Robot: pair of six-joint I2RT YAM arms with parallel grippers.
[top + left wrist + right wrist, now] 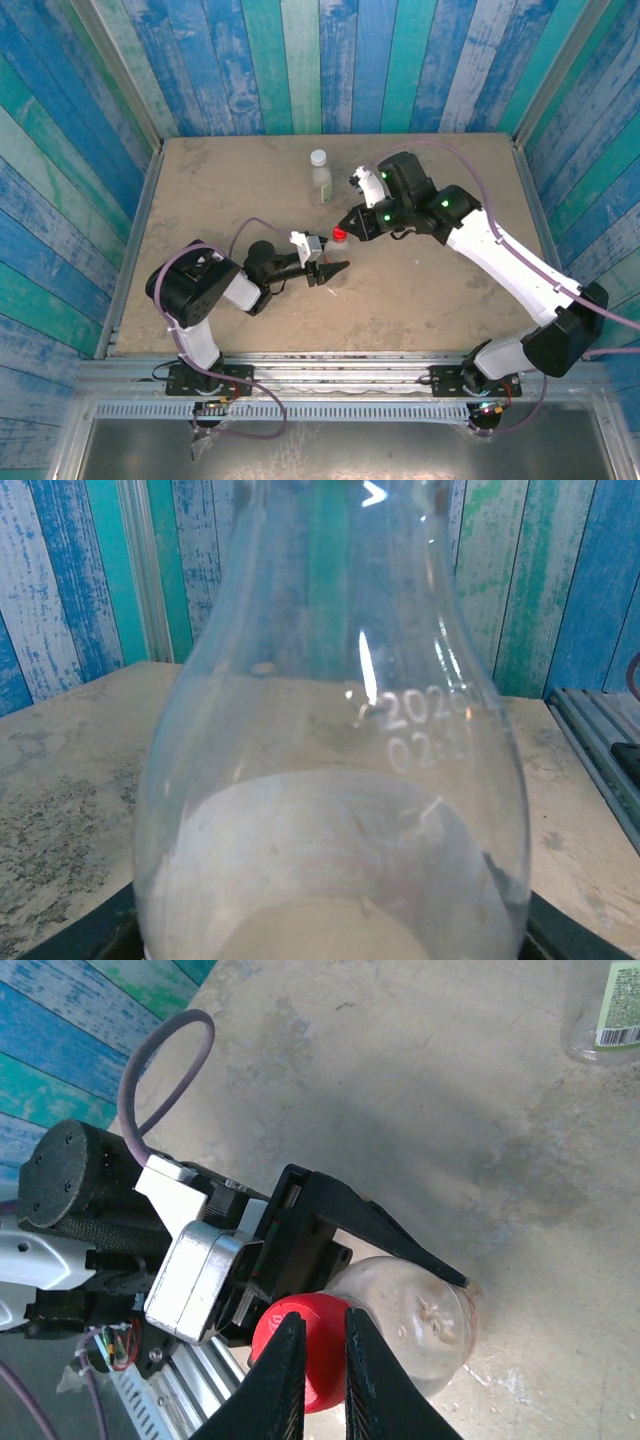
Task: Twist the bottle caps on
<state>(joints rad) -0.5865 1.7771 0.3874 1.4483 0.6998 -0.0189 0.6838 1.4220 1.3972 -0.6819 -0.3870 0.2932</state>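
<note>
A clear bottle (333, 250) stands near the table's middle with the red cap (339, 235) on its neck. My left gripper (328, 266) is shut on the bottle's body. In the left wrist view the bottle (330, 780) is very close, with dark fingers (70, 942) at the bottom corners. My right gripper (348, 226) reaches in from the right. Its tips (322, 1318) stand almost together over the red cap (325, 1355), which shows through the narrow gap. I cannot tell whether they pinch it. The second bottle (320, 185), with a green-white label, stands behind and wears the white cap (319, 157).
Blue and green plank walls (90, 150) close the table on three sides. A metal rail (330, 372) with both arm bases runs along the near edge. The labelled bottle (605, 1010) sits close to the left of my right wrist. A tiny white scrap (333, 292) lies before the left gripper.
</note>
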